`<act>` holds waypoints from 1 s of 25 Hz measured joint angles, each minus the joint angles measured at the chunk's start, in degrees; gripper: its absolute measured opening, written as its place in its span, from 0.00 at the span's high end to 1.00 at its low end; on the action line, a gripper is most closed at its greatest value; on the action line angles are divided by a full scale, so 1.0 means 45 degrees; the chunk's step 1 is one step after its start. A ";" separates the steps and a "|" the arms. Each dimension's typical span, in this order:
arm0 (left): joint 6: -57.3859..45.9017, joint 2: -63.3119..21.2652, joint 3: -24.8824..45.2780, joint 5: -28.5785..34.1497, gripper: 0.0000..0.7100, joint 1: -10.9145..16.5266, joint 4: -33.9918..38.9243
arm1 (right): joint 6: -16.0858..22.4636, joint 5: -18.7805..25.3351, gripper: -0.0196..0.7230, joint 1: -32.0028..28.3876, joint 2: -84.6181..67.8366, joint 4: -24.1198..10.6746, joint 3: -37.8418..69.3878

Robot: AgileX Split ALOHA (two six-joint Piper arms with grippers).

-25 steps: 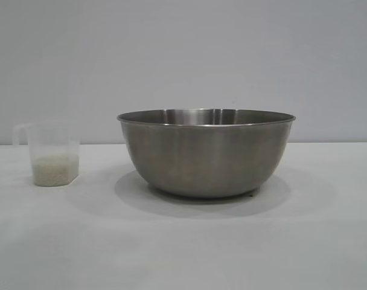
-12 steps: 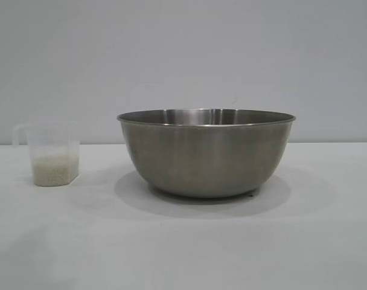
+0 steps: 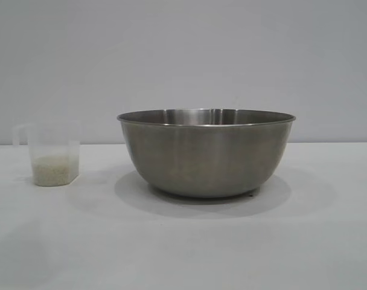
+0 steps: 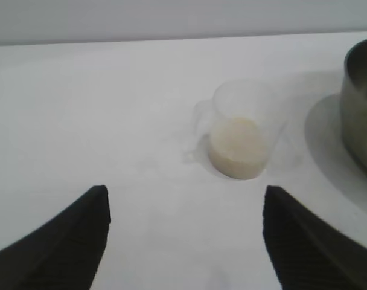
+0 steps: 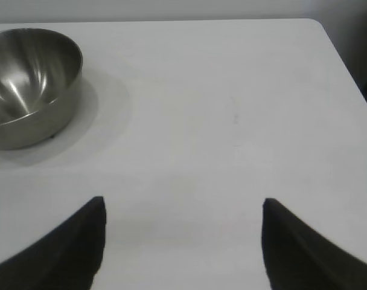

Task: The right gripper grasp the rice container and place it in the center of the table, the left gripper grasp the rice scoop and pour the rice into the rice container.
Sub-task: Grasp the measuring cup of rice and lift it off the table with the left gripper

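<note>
**Bowl centred, scoop untouched, both claws spread**

The table point(image 3: 183, 254) is a plain white top, matte and bare apart from 2 items, backed by a pale grey wall that meets it in a level line. In the right wrist view the top ends at a rounded corner with dark space beyond.

The rice container point(image 3: 206, 152) stands upright near the middle of the table, casting a soft shadow. The rice scoop point(image 3: 52, 154) stands upright well to its left, apart from it, with the rice point(image 3: 52, 170) filling its bottom portion.

The left gripper point(image 4: 183, 235) hangs short of the scoop, jaws wide apart and holding nothing. The right gripper point(image 5: 182, 238) sits over bare table away from the bowl, jaws likewise spread and empty.

Compared with 1 second ago, the exterior view shows bowl and scoop unmoved.
</note>
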 joint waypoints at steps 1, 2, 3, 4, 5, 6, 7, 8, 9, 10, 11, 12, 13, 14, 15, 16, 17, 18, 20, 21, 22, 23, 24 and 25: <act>0.0000 0.0467 0.0000 -0.0514 0.34 0.0000 0.0063 | 0.0000 0.0000 0.35 0.0000 0.0000 0.0000 0.0000; 0.0000 0.1027 0.0000 -0.1178 0.34 0.0000 0.0096 | 0.0000 0.0000 0.35 0.0000 0.0000 0.0000 0.0000; 0.0000 0.1598 0.0000 -0.1891 0.34 0.0000 0.0159 | 0.0000 0.0000 0.35 0.0000 0.0000 0.0000 0.0000; 0.0000 0.2080 0.0000 -0.2660 0.34 0.0000 0.0274 | 0.0000 0.0000 0.35 0.0000 0.0000 0.0000 0.0000; -0.0027 0.2671 0.0000 -0.3300 0.34 0.0000 0.0417 | 0.0000 0.0000 0.35 0.0000 0.0000 0.0000 0.0000; -0.0055 0.3264 -0.0024 -0.3854 0.34 0.0000 0.0594 | 0.0000 0.0000 0.35 0.0000 0.0000 0.0000 0.0000; -0.0123 0.3841 -0.0074 -0.4134 0.34 0.0000 0.0806 | 0.0000 0.0000 0.35 0.0000 0.0000 0.0000 0.0000; -0.0191 0.4305 -0.0186 -0.4208 0.34 0.0000 0.0925 | 0.0000 0.0000 0.35 0.0000 0.0000 0.0000 0.0000; -0.0220 0.4812 -0.0322 -0.4322 0.34 0.0000 0.1009 | 0.0000 0.0000 0.35 0.0000 0.0000 0.0000 0.0000; -0.0248 0.5264 -0.0435 -0.4349 0.34 0.0000 0.1063 | 0.0000 0.0000 0.35 0.0000 0.0000 0.0000 0.0000; -0.0272 0.5598 -0.0552 -0.4381 0.34 0.0000 0.1069 | 0.0000 0.0000 0.35 0.0000 0.0000 0.0000 0.0000; -0.0272 0.5942 -0.0661 -0.4381 0.34 0.0000 0.1091 | 0.0000 0.0000 0.35 0.0000 0.0000 0.0000 0.0000; -0.0272 0.6220 -0.0762 -0.4381 0.34 0.0000 0.1091 | 0.0000 0.0000 0.35 0.0000 0.0000 0.0000 0.0000; -0.0272 0.6426 -0.0898 -0.4381 0.42 0.0000 0.1091 | 0.0000 0.0000 0.35 0.0000 0.0000 0.0000 0.0000; -0.0272 0.6538 -0.1024 -0.4381 0.47 0.0000 0.1091 | 0.0000 0.0000 0.35 0.0000 0.0000 0.0000 0.0000; -0.0272 0.6643 -0.1202 -0.4381 0.52 0.0000 0.1091 | 0.0000 0.0000 0.35 0.0000 0.0000 0.0000 0.0000; -0.0272 0.6709 -0.1328 -0.4381 0.56 0.0000 0.1091 | 0.0000 0.0000 0.35 0.0000 0.0000 0.0000 0.0000; -0.0272 0.6752 -0.1477 -0.4403 0.60 0.0000 0.1091 | 0.0000 0.0000 0.35 0.0000 0.0000 0.0000 0.0000; -0.0272 0.6798 -0.1736 -0.4390 0.58 0.0000 0.1067 | 0.0000 0.0000 0.35 0.0000 0.0000 0.0000 0.0000; -0.0272 0.6818 -0.1852 -0.4390 0.58 0.0000 0.1067 | 0.0000 0.0000 0.35 0.0000 0.0000 0.0000 0.0000; -0.0272 0.6887 -0.2006 -0.4390 0.58 0.0000 0.1049 | 0.0000 0.0000 0.35 0.0000 0.0000 0.0000 0.0000; -0.0272 0.6985 -0.2172 -0.4390 0.58 0.0000 0.1018 | 0.0000 0.0000 0.35 0.0000 0.0000 0.0000 0.0000; -0.0216 0.7107 -0.2312 -0.4390 0.58 0.0000 0.1018 | 0.0000 0.0000 0.35 0.0000 0.0000 0.0000 0.0000; -0.0179 0.7221 -0.2491 -0.4390 0.58 0.0000 0.1018 | 0.0000 0.0000 0.35 0.0000 0.0000 0.0000 0.0000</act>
